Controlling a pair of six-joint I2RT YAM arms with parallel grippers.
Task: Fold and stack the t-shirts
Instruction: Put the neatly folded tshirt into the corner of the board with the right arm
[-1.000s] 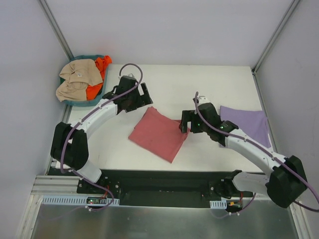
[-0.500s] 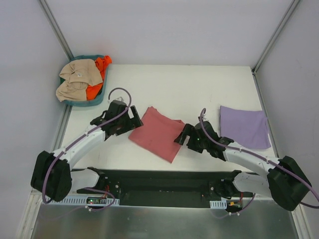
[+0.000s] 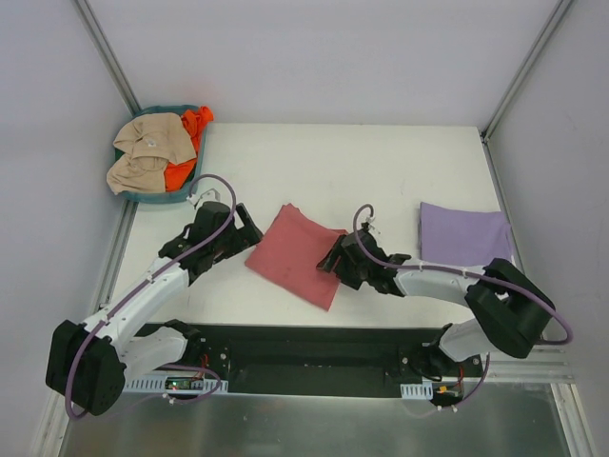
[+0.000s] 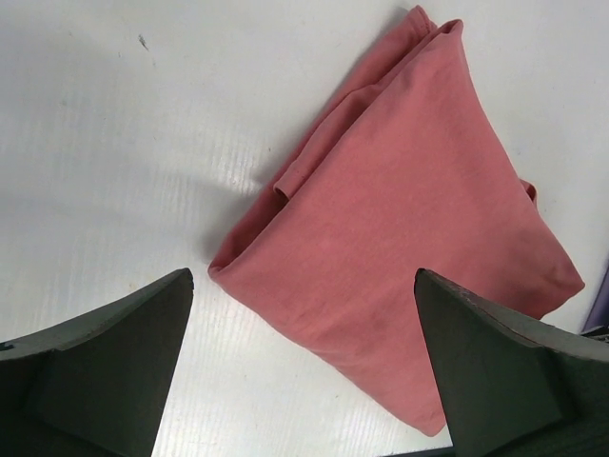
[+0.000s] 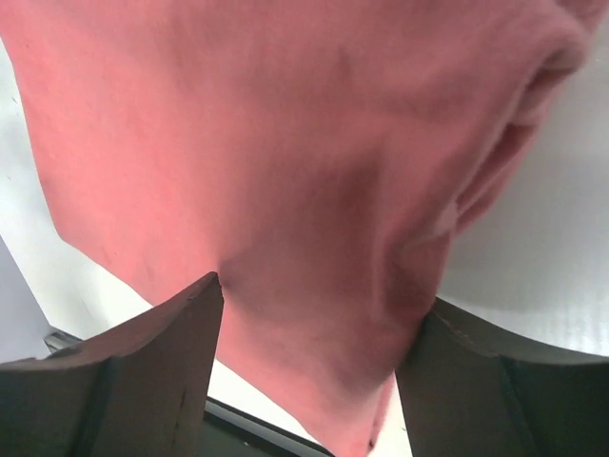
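Note:
The folded brick-red t-shirt (image 3: 297, 255) lies flat near the middle of the table. The folded lavender t-shirt (image 3: 466, 240) lies flat at the right. My left gripper (image 3: 249, 233) is open and empty, well above the table at the red shirt's left edge. In the left wrist view the shirt (image 4: 400, 238) lies ahead between the spread fingers of that gripper (image 4: 303, 281). My right gripper (image 3: 333, 262) is open at the shirt's right edge. In the right wrist view the gripper (image 5: 319, 295) has its wide jaws straddling a bunched part of the red cloth (image 5: 285, 143).
A teal basket (image 3: 157, 197) at the far left corner holds beige cloth (image 3: 145, 152) and orange cloth (image 3: 186, 143). The black base rail (image 3: 304, 347) runs along the near table edge. Grey walls enclose the table on three sides.
The left gripper came down from the shirt's far left corner to its left edge. The right gripper moved left and nearer, onto the shirt's right edge. Both shirts stayed put.

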